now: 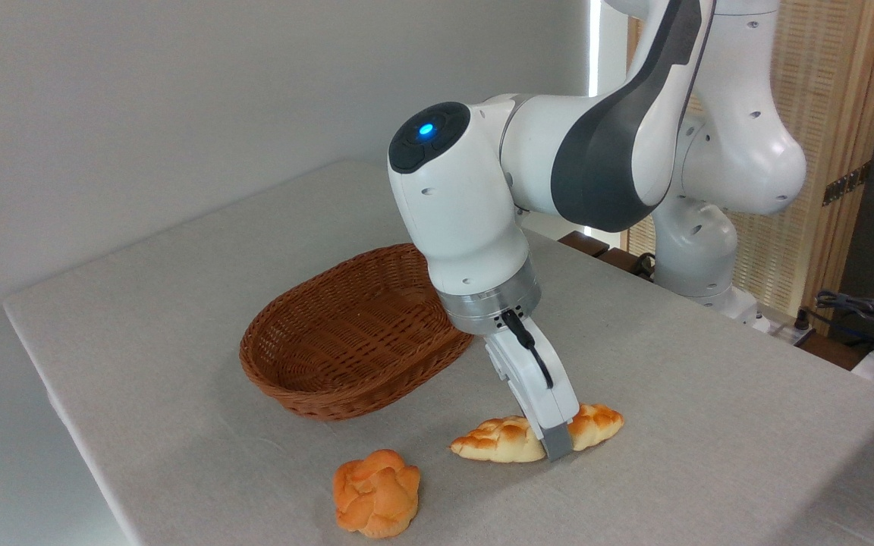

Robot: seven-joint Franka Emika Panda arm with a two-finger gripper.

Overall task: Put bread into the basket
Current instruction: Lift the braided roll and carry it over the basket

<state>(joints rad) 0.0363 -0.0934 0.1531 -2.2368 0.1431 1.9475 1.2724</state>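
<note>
The bread point(496, 440), a braided cream loaf with golden patches, lies flat on the grey tablecloth near the front. My gripper point(558, 438) is lowered over its middle, tilted, and seen edge-on. The near finger point(556, 443) stands in front of the loaf, hides its centre and reaches down to the cloth. The far finger is hidden behind the loaf, so the gap between the fingers does not show. The basket point(294, 394), oval brown wicker with shallow sides, sits empty just left of and behind the gripper, partly covered by my wrist.
A round orange knotted bun point(376, 493) lies on the cloth in front of the basket, left of the loaf. The table's left edge point(88, 455) runs well away from the bun. My arm's base point(699, 258) stands at the back right, with cables point(862, 311) beyond.
</note>
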